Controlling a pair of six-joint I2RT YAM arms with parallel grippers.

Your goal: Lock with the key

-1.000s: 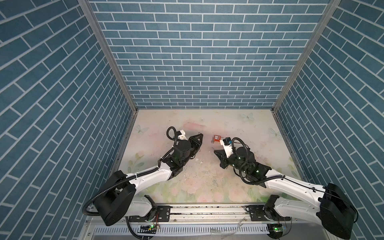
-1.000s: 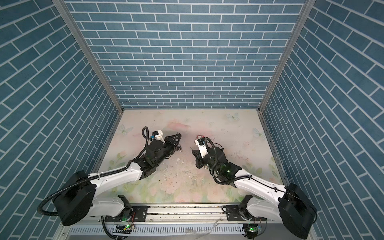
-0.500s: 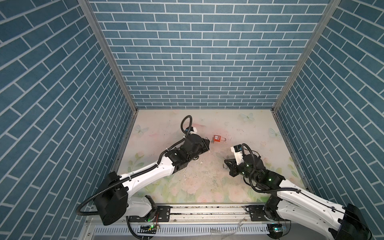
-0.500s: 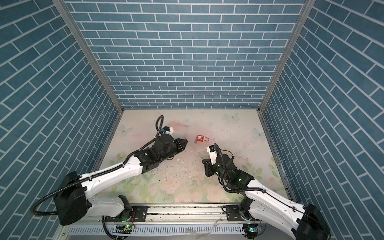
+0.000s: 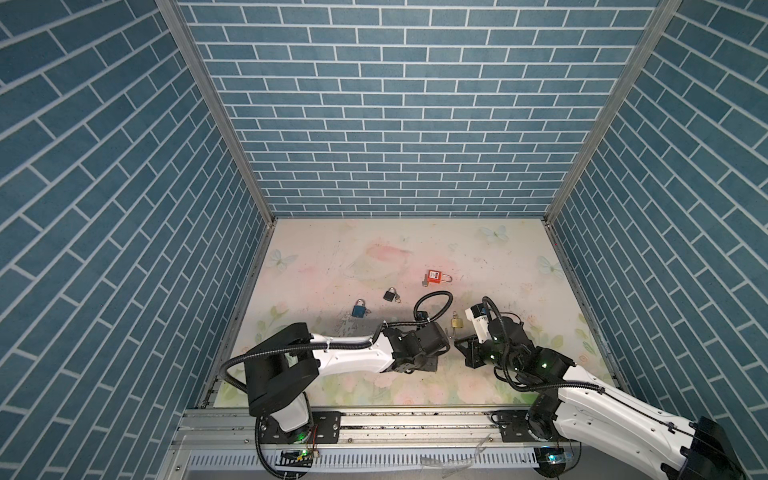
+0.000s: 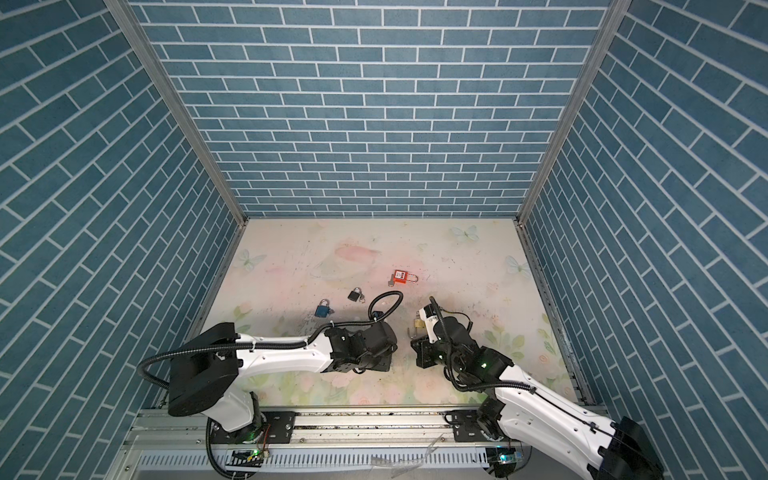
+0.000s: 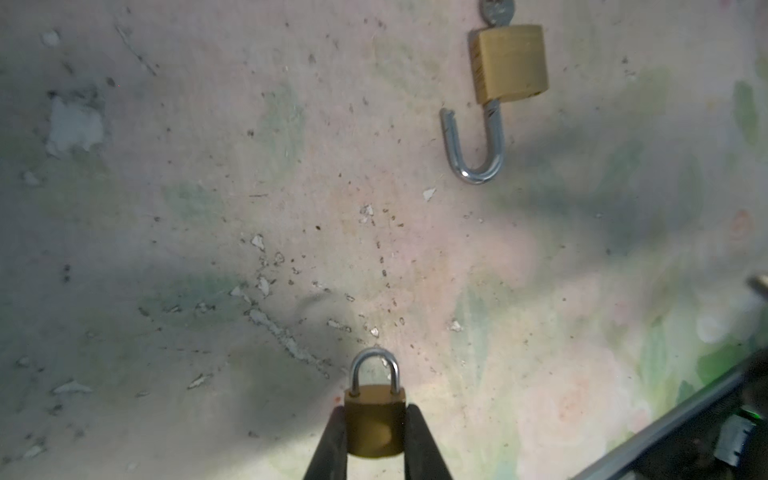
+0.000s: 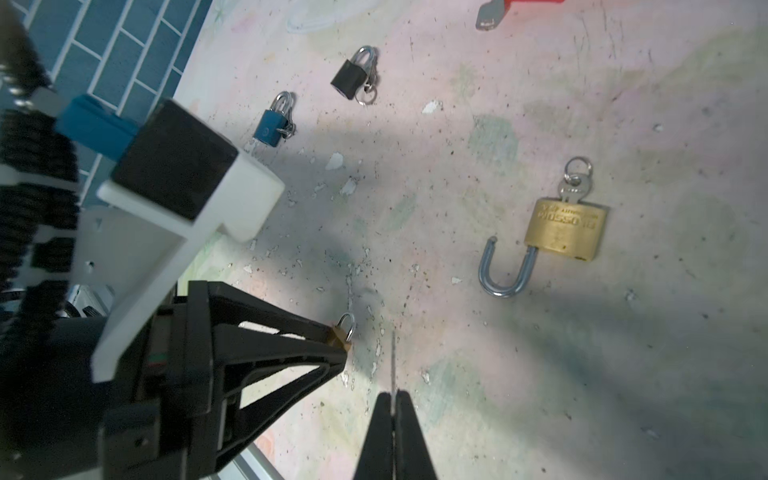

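The left jaws clamp the body of the small brass padlock (image 7: 375, 424) low over the surface (image 5: 374, 257), shackle seated and pointing away from the arm; this grip presumably lowers it to the table to be let go; the large brass padlock (image 8: 563, 228) lies open between the arms, its own key inserted; the right jaws are closed on a thin blade, apparently the key (image 8: 392, 357), held edge-on near the clamped padlock.

both top views are bright, evenly lit from above and sharp. wrist views are dimmer: broad soft shadows cross the worktop (image 7: 166, 124), and one corner of the left wrist view is out of focus.
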